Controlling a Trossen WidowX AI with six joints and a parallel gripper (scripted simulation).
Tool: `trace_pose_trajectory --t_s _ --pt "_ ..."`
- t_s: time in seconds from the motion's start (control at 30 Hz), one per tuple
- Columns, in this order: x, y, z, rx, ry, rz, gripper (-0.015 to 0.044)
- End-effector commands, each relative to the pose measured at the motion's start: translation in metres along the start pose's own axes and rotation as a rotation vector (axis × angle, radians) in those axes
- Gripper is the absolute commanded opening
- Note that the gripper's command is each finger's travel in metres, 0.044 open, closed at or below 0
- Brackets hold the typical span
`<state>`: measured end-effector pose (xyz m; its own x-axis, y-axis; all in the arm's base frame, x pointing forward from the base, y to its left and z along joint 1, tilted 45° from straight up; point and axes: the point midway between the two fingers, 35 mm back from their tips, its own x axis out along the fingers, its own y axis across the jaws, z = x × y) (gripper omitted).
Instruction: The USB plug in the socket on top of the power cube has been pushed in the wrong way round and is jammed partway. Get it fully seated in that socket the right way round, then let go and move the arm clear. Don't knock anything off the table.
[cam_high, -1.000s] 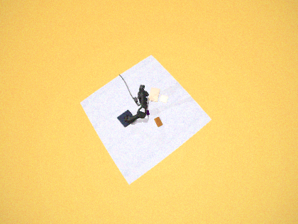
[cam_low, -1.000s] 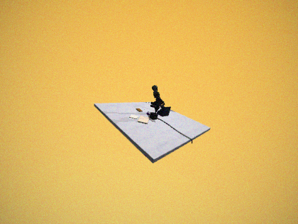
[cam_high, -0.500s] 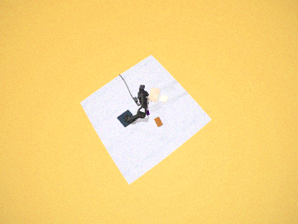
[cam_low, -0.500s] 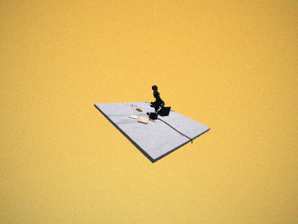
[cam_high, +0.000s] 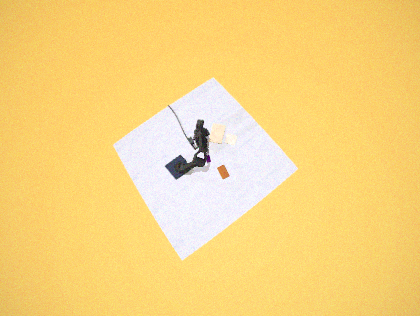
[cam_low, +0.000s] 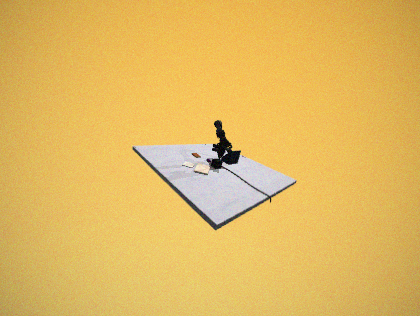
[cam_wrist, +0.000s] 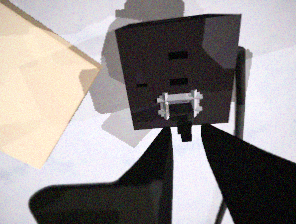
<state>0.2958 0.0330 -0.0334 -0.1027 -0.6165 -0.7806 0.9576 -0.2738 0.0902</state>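
One gap decides the coming move: the hand (cam_wrist: 186, 150) is seen partly opened, its two dark fingers parted and nothing gripped between them. The USB plug (cam_wrist: 179, 105), a pale metal frame with a small dark body, sits in a socket on the top face of the power cube (cam_wrist: 165, 60), directly ahead of the fingertips and on the hand's centre line. The plug's long axis is laid in line with the fingers, so a straight advance would straddle its dark body. Whether it is fully seated cannot be told. The cube is placed near the middle of the counter (cam_high: 230, 220), with a cream paper sheet (cam_wrist: 35, 85) just beside it and its cable (cam_high: 177, 120) run towards the far-left edge.
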Motion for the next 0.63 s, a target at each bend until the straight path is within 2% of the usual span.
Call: trace_pose_trajectory --t_s 0.0,0.6 --pt "0.000 0.000 0.000 0.000 0.000 0.000 0.0095" --pt "-0.011 0.000 -0.001 0.000 0.000 0.000 0.0095"
